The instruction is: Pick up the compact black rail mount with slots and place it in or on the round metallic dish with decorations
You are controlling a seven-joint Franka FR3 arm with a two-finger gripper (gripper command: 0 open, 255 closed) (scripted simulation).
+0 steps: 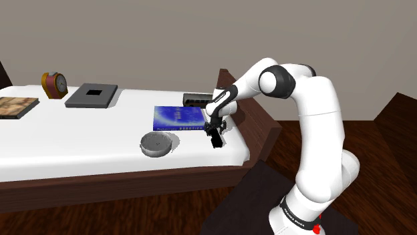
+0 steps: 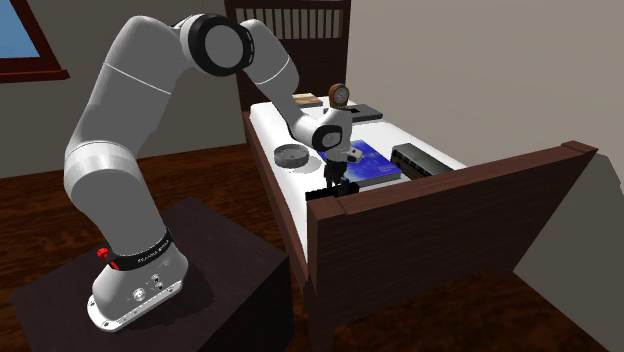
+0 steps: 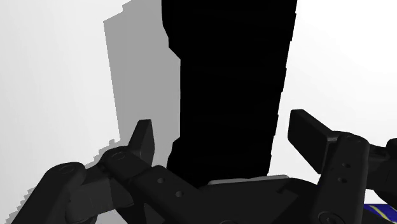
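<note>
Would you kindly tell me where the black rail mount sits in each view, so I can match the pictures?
Shoulder view: the mount lies right of centre, on the white bed near its edge.
Second exterior view: the mount lies near centre, just behind the footboard.
Wrist view: the mount is the tall black block between the open pincer's fingers, untouched.
Shared landmark: the blue book beside it.

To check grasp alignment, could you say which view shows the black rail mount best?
Wrist view: the rail mount looms large inside the open end effector. Both exterior views show a small dark block.
</note>
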